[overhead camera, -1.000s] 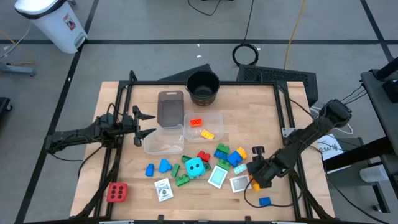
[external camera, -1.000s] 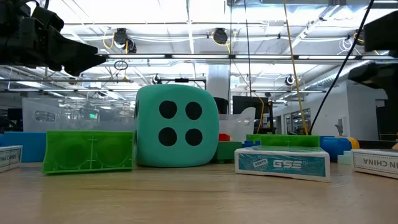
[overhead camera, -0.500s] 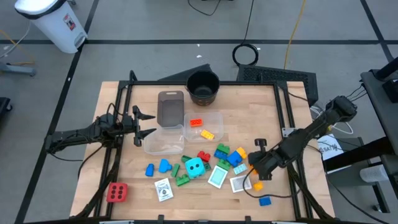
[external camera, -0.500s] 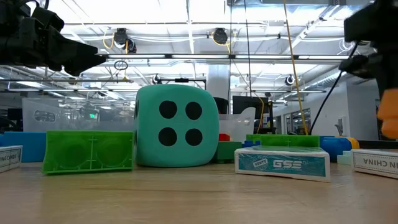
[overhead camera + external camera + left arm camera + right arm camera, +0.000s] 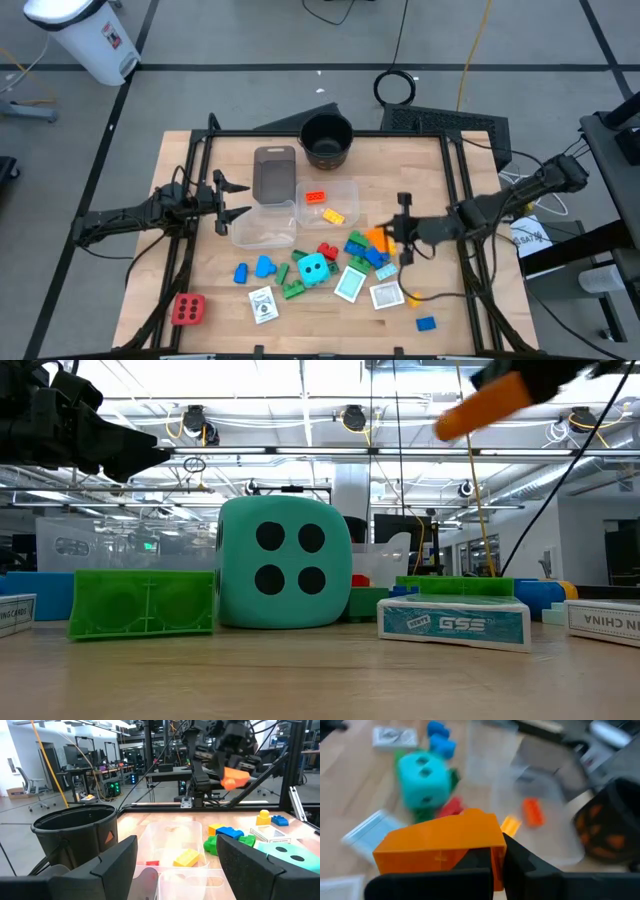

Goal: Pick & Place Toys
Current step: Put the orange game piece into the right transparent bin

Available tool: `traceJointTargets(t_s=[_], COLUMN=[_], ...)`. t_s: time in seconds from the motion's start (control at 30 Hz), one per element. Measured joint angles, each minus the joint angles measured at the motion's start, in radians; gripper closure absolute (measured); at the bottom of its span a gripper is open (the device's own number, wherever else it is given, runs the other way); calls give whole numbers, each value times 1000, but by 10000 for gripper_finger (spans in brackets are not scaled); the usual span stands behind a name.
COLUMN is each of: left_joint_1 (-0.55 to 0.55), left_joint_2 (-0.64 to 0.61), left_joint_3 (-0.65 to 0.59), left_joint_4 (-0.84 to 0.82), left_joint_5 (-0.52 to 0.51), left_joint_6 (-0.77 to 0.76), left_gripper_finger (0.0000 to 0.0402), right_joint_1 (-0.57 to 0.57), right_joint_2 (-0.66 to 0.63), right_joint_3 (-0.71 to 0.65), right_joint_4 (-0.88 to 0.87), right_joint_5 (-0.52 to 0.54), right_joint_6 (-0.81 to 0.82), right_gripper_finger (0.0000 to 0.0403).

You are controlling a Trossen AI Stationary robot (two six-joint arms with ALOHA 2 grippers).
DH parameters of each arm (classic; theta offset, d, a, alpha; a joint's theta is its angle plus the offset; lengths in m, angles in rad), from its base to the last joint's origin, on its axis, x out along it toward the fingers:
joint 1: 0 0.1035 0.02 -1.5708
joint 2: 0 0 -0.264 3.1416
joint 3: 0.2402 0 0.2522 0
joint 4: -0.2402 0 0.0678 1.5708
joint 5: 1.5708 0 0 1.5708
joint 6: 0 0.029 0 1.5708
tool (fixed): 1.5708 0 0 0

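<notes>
Orange block [image 5: 379, 239] is now off the table, clamped in the right gripper [image 5: 392, 238], which a second ago was down at the table's right front by the cards with its fingers only part closed. Since then the fingers have shut on the block and the arm has lifted and swung inward, so the block hangs above the pile of loose toys, between the cards [image 5: 386, 295] and the tub [image 5: 349, 188] that already holds an orange and a yellow block. The low view shows it high in the air, tilted, well above the cyan cube [image 5: 284, 563]; the right wrist view shows the fingers closed against its side with the tub ahead. That makes the pick done and the carry under way; the tub looks the likely drop place, though that is a judgement. Everything else lies as before: the blue block [image 5: 425, 323] at the front right, the red cube [image 5: 188, 309] at the front left. Left gripper [image 5: 232, 200] waits open beside the empty tub [image 5: 264, 226], unmoved.
</notes>
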State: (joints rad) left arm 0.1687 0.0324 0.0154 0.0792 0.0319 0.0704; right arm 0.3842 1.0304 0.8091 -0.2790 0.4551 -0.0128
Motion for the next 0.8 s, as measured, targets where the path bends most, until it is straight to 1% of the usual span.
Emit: traceJointTargets(t_s=[0.1,0.3,0.43,0.57,0.67,0.8], left_joint_1=[0,0,0,0,0,0], left_joint_2=[0,0,0,0,0,0], left_joint_3=[0,0,0,0,0,0], left_joint_4=[0,0,0,0,0,0], left_joint_5=[0,0,0,0,0,0], left_joint_6=[0,0,0,0,0,0], left_gripper_finger=[128,128,128,128,128,128], right_joint_1=[-101,-317,-447,-546,-586,-614], right_joint_2=[22,101,189,322,409,467], right_joint_3=[-15,-72,-106,-122,-122,-122], right_joint_4=[112,313,454,645,736,781], right_joint_5=[-74,-278,-434,-566,-610,-612], right_joint_6=[-90,-186,-202,-203,-212,-211], right_gripper_finger=[402,402,403,403,403,398])
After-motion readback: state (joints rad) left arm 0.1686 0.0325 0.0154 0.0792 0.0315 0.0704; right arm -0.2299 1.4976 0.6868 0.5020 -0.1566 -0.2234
